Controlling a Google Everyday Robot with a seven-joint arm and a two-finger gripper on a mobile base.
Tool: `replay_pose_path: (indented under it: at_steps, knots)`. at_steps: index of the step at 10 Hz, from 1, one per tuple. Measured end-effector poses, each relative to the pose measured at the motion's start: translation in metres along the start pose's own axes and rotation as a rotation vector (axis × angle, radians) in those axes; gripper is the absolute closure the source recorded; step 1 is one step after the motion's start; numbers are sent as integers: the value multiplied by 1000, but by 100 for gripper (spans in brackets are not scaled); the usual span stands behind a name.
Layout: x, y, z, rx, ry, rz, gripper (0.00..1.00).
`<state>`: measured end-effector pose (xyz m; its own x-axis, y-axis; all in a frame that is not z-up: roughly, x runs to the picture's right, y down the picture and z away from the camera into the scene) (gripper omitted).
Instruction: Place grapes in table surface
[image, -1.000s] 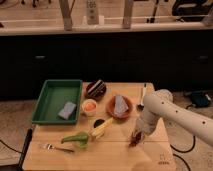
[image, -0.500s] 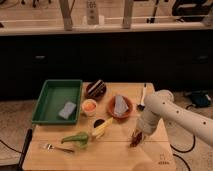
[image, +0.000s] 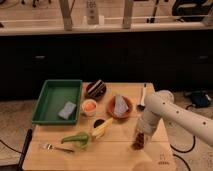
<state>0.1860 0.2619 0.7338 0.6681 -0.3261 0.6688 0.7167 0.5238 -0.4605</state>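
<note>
End effector (image: 139, 136) unmoved, still clamped on grapes (image: 138, 143), low over table surface (image: 115, 150)

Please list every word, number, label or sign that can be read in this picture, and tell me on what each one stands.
Nothing can be read for certain.
White sign on the post at the back: dark characters, too blurred to read.
Small dark mark on the table surface, near corner: too small to read.
The pincer, low over the table at the grapes, shows no lettering.
</note>
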Motion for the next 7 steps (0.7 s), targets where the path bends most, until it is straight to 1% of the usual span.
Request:
replay_pose_path:
  at_steps: [3, 7]
  knots:
    - [2, 3, -1, 2, -1, 2, 20]
    - [5, 3, -7, 6, -2, -8, 20]
